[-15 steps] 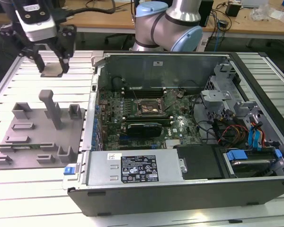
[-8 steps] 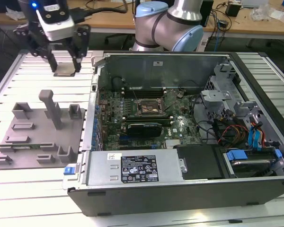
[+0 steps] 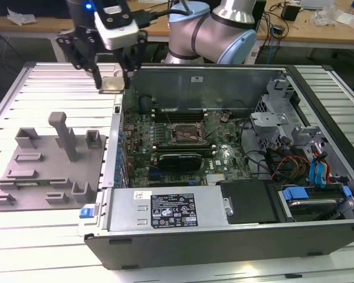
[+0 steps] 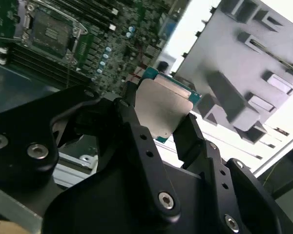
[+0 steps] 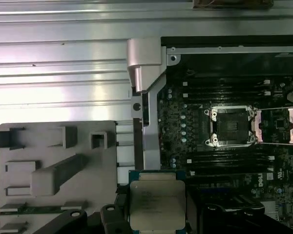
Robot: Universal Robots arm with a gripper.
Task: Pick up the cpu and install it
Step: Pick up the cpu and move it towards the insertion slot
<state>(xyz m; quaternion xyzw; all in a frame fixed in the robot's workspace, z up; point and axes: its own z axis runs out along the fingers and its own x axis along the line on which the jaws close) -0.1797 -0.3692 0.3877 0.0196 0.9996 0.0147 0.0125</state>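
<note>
Silvery-white metal marks the cpu [image 3: 111,84], which sits clenched between the black fingers [image 4: 132,122] of the gripper [image 3: 112,82]. The jaws pinch it by two opposite edges and leave its top plate bare. That edge hold probably keeps the underside untouched and the chip level enough to drop squarely into a seat. In the exterior view the cpu hangs over the ribbed aluminium table [image 3: 53,88], just outside the wall of the open computer case [image 3: 224,76] on the exterior view's left, and seems clear of the surface. It is well apart from the socket [image 3: 186,134] at the middle of the motherboard [image 3: 224,150]. In the first wrist view the socket's metal bracket [image 5: 278,126] is swung aside and the dark frame [image 5: 233,126] looks empty, presumably opened to receive the chip. Besides the board, the case holds a silver box with a black label [image 3: 171,209] along its near side and a tangle of cables and blue-tabbed drive bays [image 3: 318,171] on the exterior view's right. Beside the case lies a grey fixture plate [image 3: 47,171] with raised pockets and a post. Most pockets look vacant, though one slot appears to hold a thin green-edged strip [image 5: 31,208].
</note>
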